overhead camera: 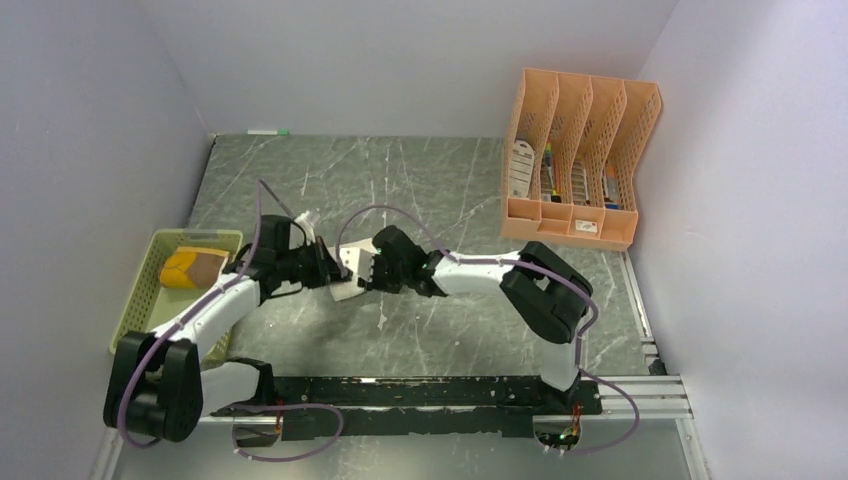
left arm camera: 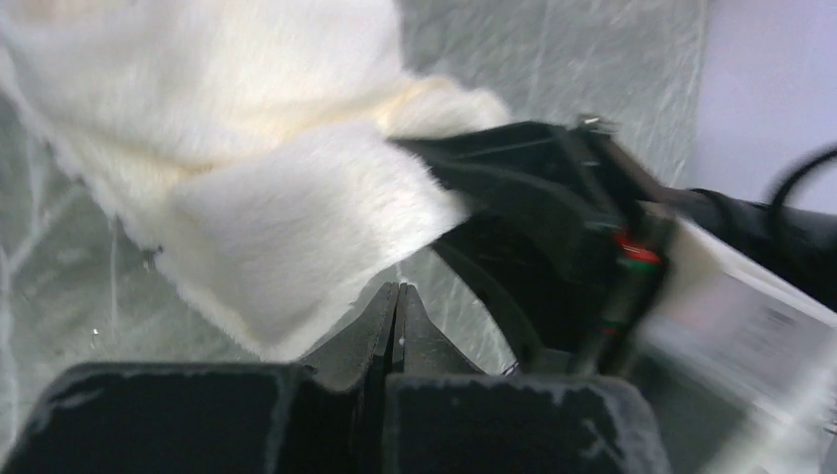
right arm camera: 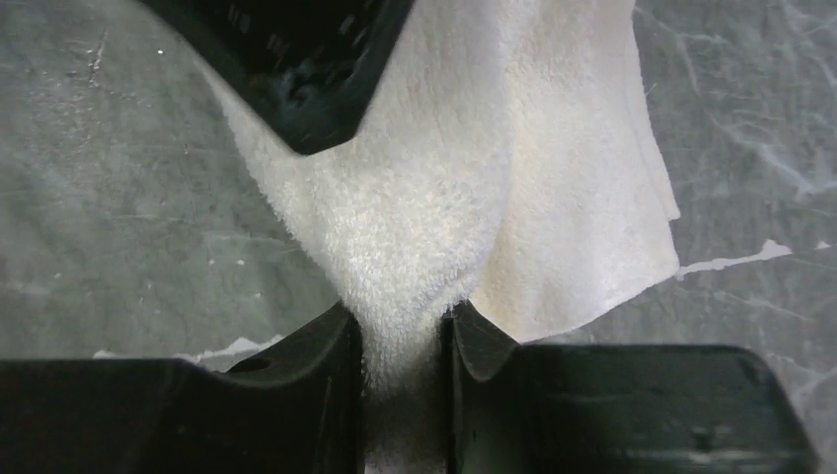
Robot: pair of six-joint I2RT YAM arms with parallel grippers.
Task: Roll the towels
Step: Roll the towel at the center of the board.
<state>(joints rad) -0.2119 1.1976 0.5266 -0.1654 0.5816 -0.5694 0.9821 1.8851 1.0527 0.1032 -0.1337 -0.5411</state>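
Right claw (right arm camera: 400, 321) pinches a fold of the cream towel (right arm camera: 553, 178) at mid-tabletop (overhead camera: 400, 180), readying a roll, I'd guess; left claw (left arm camera: 397, 296), closed, meets it. Brown towel (overhead camera: 195, 267) sits in the basket (overhead camera: 150, 290).

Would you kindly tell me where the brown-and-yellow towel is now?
In the top view the brown-and-yellow towel lies in the far end of the green mesh basket at the table's left edge, just left of the left arm.

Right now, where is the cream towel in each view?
Top external: cream towel at centre, between both arms' tips.
Left wrist: cream towel fills the upper left.
Right wrist: cream towel at centre, pinched in the jaws.
Shared landmark: the grey marbled table beneath it.
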